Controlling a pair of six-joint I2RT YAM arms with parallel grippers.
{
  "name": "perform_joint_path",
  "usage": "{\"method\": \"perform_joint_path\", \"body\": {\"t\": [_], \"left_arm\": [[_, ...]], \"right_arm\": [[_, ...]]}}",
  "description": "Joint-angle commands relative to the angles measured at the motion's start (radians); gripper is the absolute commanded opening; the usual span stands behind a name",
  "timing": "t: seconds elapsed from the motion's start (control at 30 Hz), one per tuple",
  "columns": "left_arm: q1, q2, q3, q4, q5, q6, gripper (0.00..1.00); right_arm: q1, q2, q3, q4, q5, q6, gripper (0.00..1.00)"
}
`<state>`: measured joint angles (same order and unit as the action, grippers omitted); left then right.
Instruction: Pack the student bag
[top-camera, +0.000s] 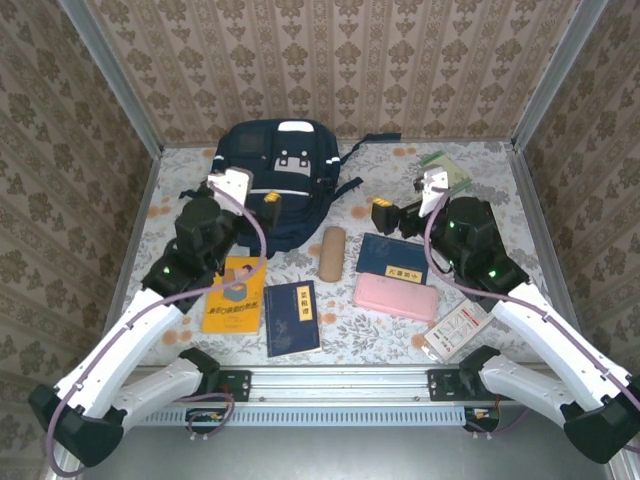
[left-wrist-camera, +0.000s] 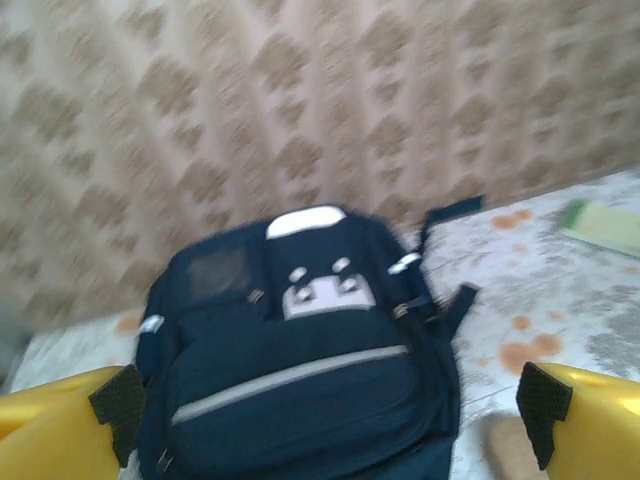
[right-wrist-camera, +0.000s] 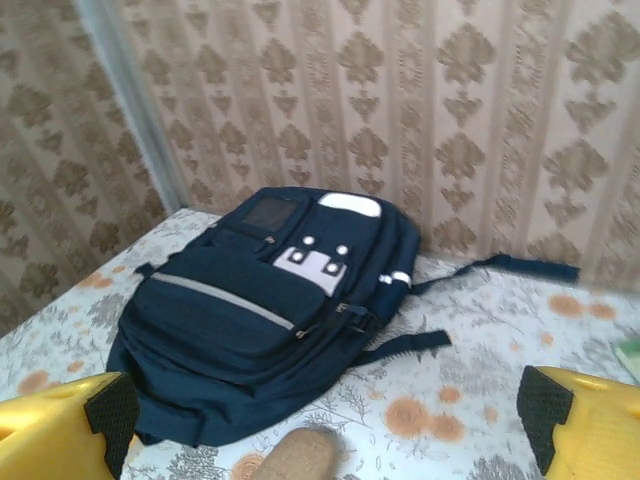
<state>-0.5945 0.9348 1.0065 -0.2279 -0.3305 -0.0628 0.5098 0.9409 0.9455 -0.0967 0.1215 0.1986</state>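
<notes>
The student bag (top-camera: 280, 180) is a navy backpack with white stripes and a white buckle patch. It lies flat and zipped at the back centre-left of the table. My left gripper (top-camera: 268, 211) hovers over the bag's near edge, open and holding nothing. The blurred left wrist view has the bag (left-wrist-camera: 290, 390) between the yellow fingers (left-wrist-camera: 60, 430). My right gripper (top-camera: 385, 215) stands open over the table to the right of the bag, also holding nothing. From the right wrist, the bag (right-wrist-camera: 250, 310) is ahead and to the left, its straps (right-wrist-camera: 405, 345) trailing right.
In front of the bag lie a tan pouch (top-camera: 332, 253), a yellow book (top-camera: 233, 293), a navy book (top-camera: 291, 317), a second navy book (top-camera: 393, 258), a pink case (top-camera: 396, 296) and a white packet (top-camera: 455, 330). A green notebook (top-camera: 447, 168) sits at the back right. Patterned walls enclose the table.
</notes>
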Motion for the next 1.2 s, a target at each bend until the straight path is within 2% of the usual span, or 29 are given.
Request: {"method": "perform_joint_path", "body": {"t": [0.0,0.07,0.2,0.23,0.33,0.4,0.47,0.63,0.83,0.9,0.97,1.03,1.17], "left_arm": [[0.096,0.067,0.079,-0.315,-0.129,-0.258,1.00],[0.206,0.115,0.073,-0.314,-0.059,-0.316,1.00],[0.410,0.298,0.188,-0.479,0.113,-0.392,1.00],[0.448,0.341,0.202,-0.499,0.138,-0.392,1.00],[0.546,0.412,0.172,-0.449,0.264,-0.384,1.00],[0.606,0.469,0.167,-0.434,0.321,-0.408,1.00],[0.649,0.530,0.164,-0.409,0.395,-0.420,1.00],[0.660,0.640,0.174,-0.317,0.525,-0.402,1.00],[0.651,0.809,0.269,-0.284,0.584,-0.420,0.99],[0.650,0.859,0.294,-0.280,0.603,-0.428,0.95],[0.646,0.888,0.305,-0.251,0.652,-0.437,0.85],[0.635,0.899,0.303,-0.229,0.675,-0.452,0.83],[0.610,0.925,0.281,-0.149,0.798,-0.523,0.59]], "right_arm": [[-0.030,0.003,0.045,-0.218,0.162,0.220,1.00],[-0.076,0.026,0.040,-0.182,0.052,0.232,1.00],[-0.081,0.209,0.190,-0.368,-0.050,0.230,1.00],[-0.081,0.234,0.178,-0.353,-0.059,0.272,1.00],[-0.083,0.292,0.115,-0.216,-0.259,0.347,1.00],[-0.075,0.359,0.126,-0.178,-0.322,0.406,1.00],[-0.048,0.436,0.154,-0.156,-0.328,0.440,1.00],[-0.024,0.624,0.198,-0.073,-0.411,0.478,1.00],[-0.024,0.789,0.274,-0.023,-0.447,0.528,0.99],[-0.024,0.811,0.276,0.005,-0.452,0.543,0.98],[-0.025,0.832,0.284,0.000,-0.447,0.548,0.97],[-0.026,0.840,0.285,-0.013,-0.430,0.546,0.97],[-0.043,0.829,0.267,-0.024,-0.404,0.532,0.92]]}}
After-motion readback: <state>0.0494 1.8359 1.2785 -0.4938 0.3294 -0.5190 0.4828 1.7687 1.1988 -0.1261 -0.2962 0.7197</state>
